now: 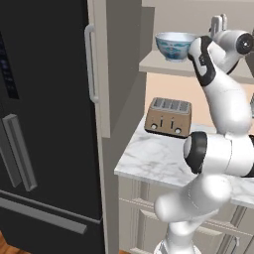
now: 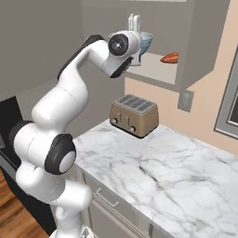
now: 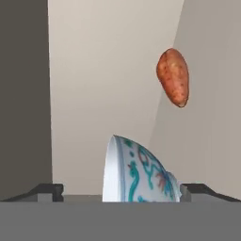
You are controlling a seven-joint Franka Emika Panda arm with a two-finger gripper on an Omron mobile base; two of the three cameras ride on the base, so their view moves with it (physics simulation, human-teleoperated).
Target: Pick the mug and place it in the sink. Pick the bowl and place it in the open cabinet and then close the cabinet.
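Round white bowl with blue pattern [image 1: 174, 45] sits on cabinet shelf [image 1: 163, 65] front edge; gripper [image 3: 121, 192] wide open, holding nothing. Next: withdraw, shut door.

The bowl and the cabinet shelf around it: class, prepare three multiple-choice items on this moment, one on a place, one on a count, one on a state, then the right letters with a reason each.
1. Where is the bowl?
A. on the cabinet shelf
B. on the marble counter
C. on top of the toaster

2. How many slots does the toaster have on top?
A. two
B. four
C. six

3. How does the gripper stand?
A. shut on the bowl
B. open, one fingertip on each side of the bowl
C. shut on the sweet potato

Answers:
1 A, it sits on the shelf beside the sweet potato.
2 B, four slots show.
3 B, the fingertips stand wide apart, clear of the bowl.
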